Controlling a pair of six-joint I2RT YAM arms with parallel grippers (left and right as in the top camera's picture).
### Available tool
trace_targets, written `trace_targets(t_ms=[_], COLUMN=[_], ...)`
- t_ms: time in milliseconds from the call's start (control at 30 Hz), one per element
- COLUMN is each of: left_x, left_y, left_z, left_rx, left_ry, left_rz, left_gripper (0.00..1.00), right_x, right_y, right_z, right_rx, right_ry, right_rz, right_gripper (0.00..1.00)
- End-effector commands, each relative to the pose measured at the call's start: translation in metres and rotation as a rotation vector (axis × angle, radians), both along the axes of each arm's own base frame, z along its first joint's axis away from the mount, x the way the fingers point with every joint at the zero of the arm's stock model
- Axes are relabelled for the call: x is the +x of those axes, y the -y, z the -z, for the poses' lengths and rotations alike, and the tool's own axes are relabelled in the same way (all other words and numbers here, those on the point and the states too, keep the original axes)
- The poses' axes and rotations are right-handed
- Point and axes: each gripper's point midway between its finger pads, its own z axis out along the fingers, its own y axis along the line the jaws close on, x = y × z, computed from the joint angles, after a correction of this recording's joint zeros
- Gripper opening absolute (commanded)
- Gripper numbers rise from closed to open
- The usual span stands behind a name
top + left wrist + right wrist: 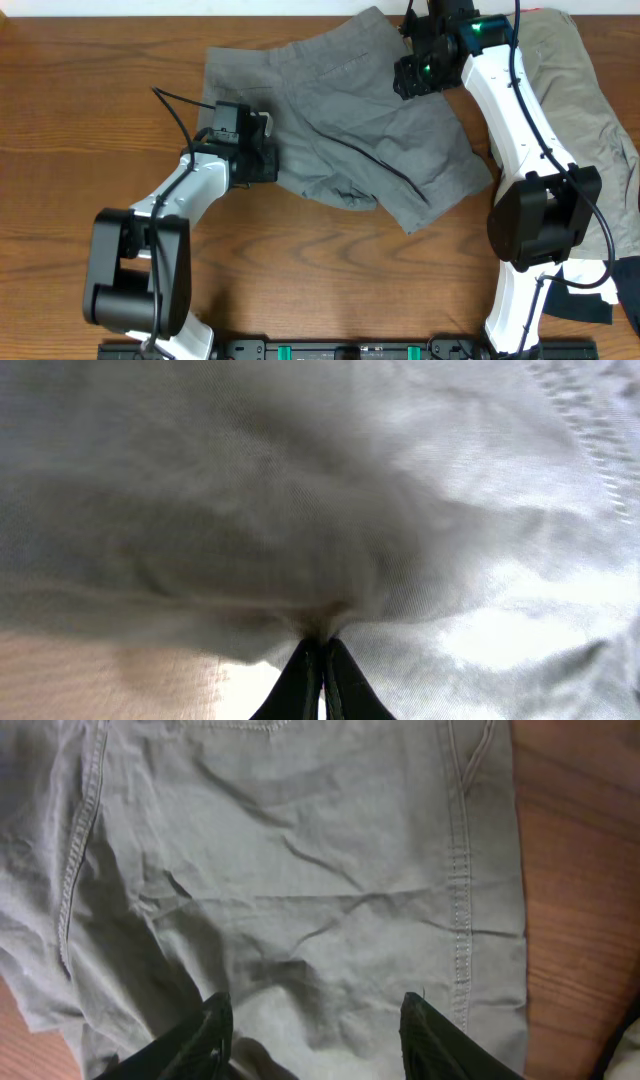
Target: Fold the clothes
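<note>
Nearest the arm bases, the left fingers point(300, 682) are pressed together on a bunched fold at the left edge of the grey shorts point(360, 110), pinching the cloth low over the desk point(80, 70); the grey shorts lie wrinkled and spread out across the middle of the desk, one leg hem pointing to the near right; farther off, the right fingers point(205, 1038) are spread wide over the far right part of this pair, a stitched seam running beside them; the khaki shorts point(590, 90) lie at the far right, just beside the grey pair.
</note>
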Motion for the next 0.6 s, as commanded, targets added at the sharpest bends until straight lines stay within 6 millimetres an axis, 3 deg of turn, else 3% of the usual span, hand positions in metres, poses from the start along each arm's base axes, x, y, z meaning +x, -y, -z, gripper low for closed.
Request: trace_targets(t_ms=[0, 133, 400, 567], left_x=[0.011, 0.009, 0.002, 0.004], left_y=[0.003, 0.002, 0.001, 0.0], left_z=[-0.051, -0.09, -0.136, -0.146], left_rx=[-0.027, -0.051, -0.081, -0.089], left_ry=[0.12, 0.198, 0.289, 0.309], left_rz=[-0.002, -0.025, -0.046, -0.054], left_gripper=[0.06, 0.06, 0.06, 0.06], right_x=[-0.003, -0.005, -0.024, -0.057], right_y=[-0.002, -0.002, -0.006, -0.028], right_z=[0.004, 0.004, 0.009, 0.01], right_rx=[-0.002, -0.003, 0.011, 0.083], right_ry=[-0.012, -0.02, -0.1, -0.199], right_rz=[-0.013, -0.014, -0.045, -0.183], right_gripper=[0.52, 0.49, 0.46, 0.45])
